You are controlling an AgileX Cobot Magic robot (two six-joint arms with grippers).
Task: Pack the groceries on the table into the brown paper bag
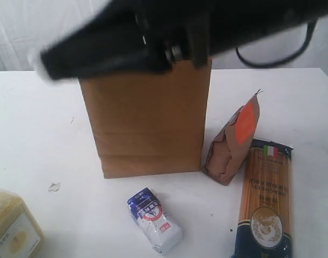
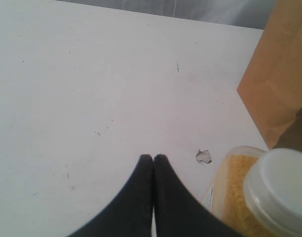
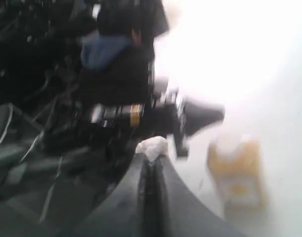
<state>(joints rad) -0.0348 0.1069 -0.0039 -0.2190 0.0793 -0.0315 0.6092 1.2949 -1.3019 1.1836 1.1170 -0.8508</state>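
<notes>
— Blurred black arm [image 1: 153,37] fills the top of the exterior view, crossing above the brown paper bag [image 1: 147,123]. Whose arm is it?
— It is my right arm, and its blurred fingers show there.
— Where does the bag stand?
— Upright, about the middle of the white bench [image 1: 35,134]. At its right side the brown pouch with orange label [image 1: 231,145] leans just beside it. From that pouch the long spaghetti pack [image 1: 265,199] lies flat, running toward the bench's near edge.
— And in front of the bag?
— There the blue-white pouch [image 1: 153,217] lies flat, apart from the bag. At the near left corner sits the yellow-grain container [image 1: 11,226], cut off by the frame. A small white crumb [image 1: 54,186] rests on the bench between it and the bag.
— State of the fingers?
— The left fingers [image 2: 151,163] are pressed together with nothing between them. They hang above bare bench, just beside the container and its white lid [image 2: 279,187]. The right fingers [image 3: 151,165] are likewise closed tip to tip. The right wrist view is badly smeared. A pale blob [image 3: 151,147] sits at their tips, and I cannot tell whether it is pinched there or lies behind them.
</notes>
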